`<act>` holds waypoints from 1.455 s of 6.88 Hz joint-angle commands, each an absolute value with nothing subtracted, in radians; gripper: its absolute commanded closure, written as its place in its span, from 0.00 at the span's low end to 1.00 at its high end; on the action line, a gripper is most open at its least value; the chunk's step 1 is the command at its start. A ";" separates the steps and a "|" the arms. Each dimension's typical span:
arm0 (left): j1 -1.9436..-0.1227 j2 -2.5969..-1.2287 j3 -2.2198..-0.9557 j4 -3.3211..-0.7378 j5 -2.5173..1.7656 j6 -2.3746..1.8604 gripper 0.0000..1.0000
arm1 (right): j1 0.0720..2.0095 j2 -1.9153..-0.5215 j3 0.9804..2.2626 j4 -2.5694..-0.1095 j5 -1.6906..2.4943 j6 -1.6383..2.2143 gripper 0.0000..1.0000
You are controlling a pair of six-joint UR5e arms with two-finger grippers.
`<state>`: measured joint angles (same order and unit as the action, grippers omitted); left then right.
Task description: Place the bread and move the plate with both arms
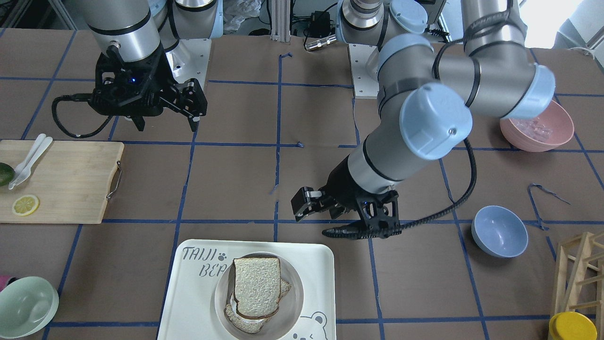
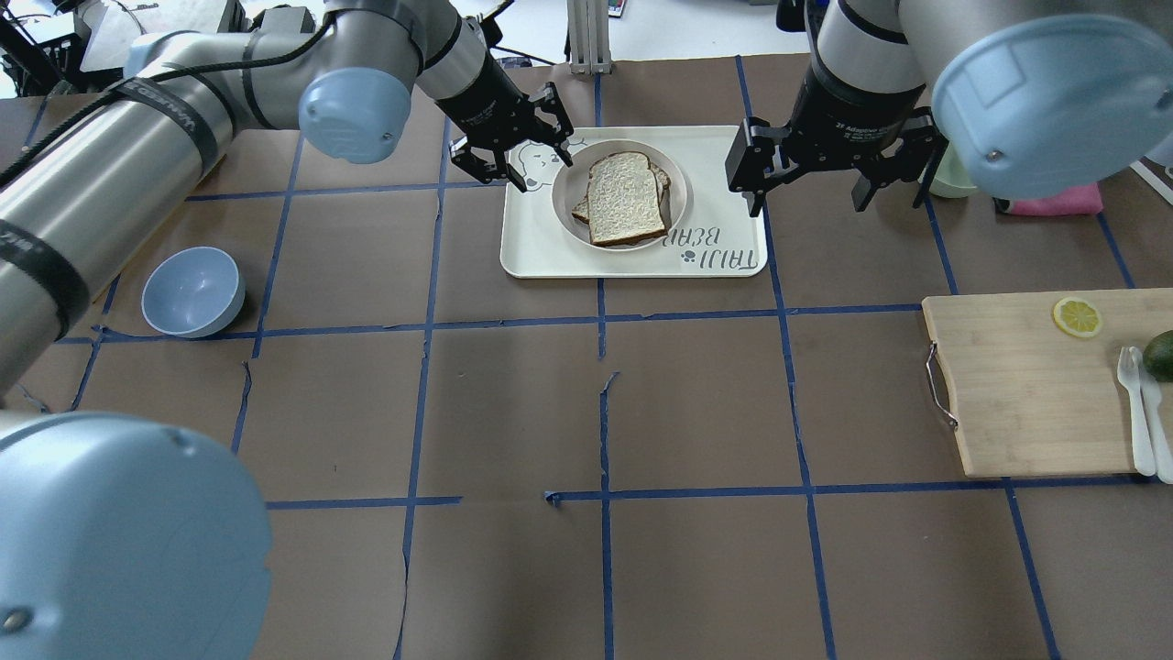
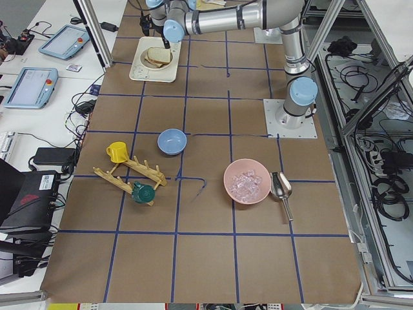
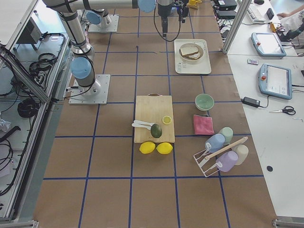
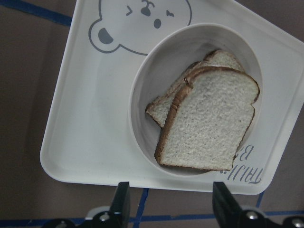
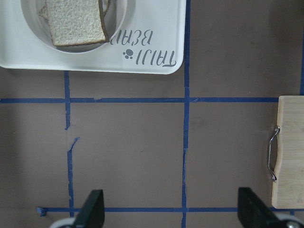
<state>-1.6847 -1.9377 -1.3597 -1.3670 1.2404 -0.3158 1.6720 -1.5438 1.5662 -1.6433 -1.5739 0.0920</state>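
Cream plate (image 1: pixel 295 306), two bread slices (image 1: pixel 257 286), one tray (image 1: pixel 198 302)

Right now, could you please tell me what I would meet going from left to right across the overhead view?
blue bowl → left gripper → bread → right gripper → cutting board

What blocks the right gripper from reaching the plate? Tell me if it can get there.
Probably yes: the right gripper hangs open beside the tray, and nothing stands between it and the plate; only bread lies on the plate.
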 commanded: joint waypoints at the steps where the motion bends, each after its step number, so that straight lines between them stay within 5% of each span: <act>1: -1.686 -1.757 -1.406 -1.443 1.319 -0.195 0.00 | 1.672 -1.545 1.566 -1.641 -1.574 0.092 0.00; 4: -1.683 -1.632 -1.598 -1.431 1.568 -0.126 0.00 | 1.672 -1.552 1.572 -1.620 -1.577 0.092 0.00; 10: -1.670 -1.520 -1.563 -1.543 1.578 -0.086 0.00 | 1.588 -1.583 1.574 -1.497 -1.589 -0.063 0.00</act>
<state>-1.6708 -1.5256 -1.5646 -1.5313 1.5795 -0.0861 1.5998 -1.5821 1.5733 -1.4916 -1.5930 -0.0620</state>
